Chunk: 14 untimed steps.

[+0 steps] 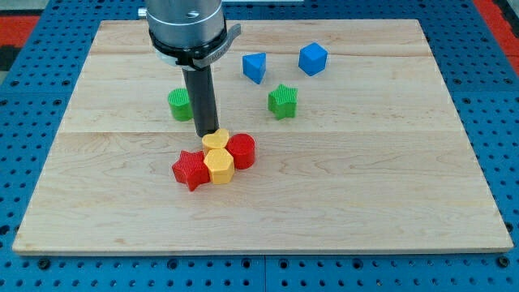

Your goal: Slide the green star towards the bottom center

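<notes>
The green star (283,100) lies on the wooden board, right of centre in the upper half. My tip (206,134) is well to the star's left, just above and left of a cluster of blocks. The rod stands between a green cylinder (179,104) on its left and the cluster below it. The tip is apart from the green star.
The cluster holds a red star (190,169), a yellow hexagon (219,166), a yellow heart-like block (216,139) and a red cylinder (242,150). A blue triangular block (255,66) and a blue cube (312,58) lie near the view's top. The board's edge (259,250) runs along the bottom.
</notes>
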### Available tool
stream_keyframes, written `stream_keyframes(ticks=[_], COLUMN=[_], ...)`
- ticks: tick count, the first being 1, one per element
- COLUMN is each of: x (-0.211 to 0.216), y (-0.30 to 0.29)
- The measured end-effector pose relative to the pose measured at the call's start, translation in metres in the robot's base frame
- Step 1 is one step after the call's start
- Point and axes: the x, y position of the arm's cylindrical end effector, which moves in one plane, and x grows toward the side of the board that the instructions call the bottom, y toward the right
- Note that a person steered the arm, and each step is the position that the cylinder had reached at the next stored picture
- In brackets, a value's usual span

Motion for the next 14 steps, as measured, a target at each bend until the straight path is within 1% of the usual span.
stream_keyframes(ticks=[1,2,4,5,7,10,11,12,14], x=[-0.008,-0.023,-0.071,-0.089,-0.083,-0.037,-0.032,-0.034,-0.06], y=[0.016,0.046,0.045,0.054,0.086,0.092,0.119,0.146,0.16])
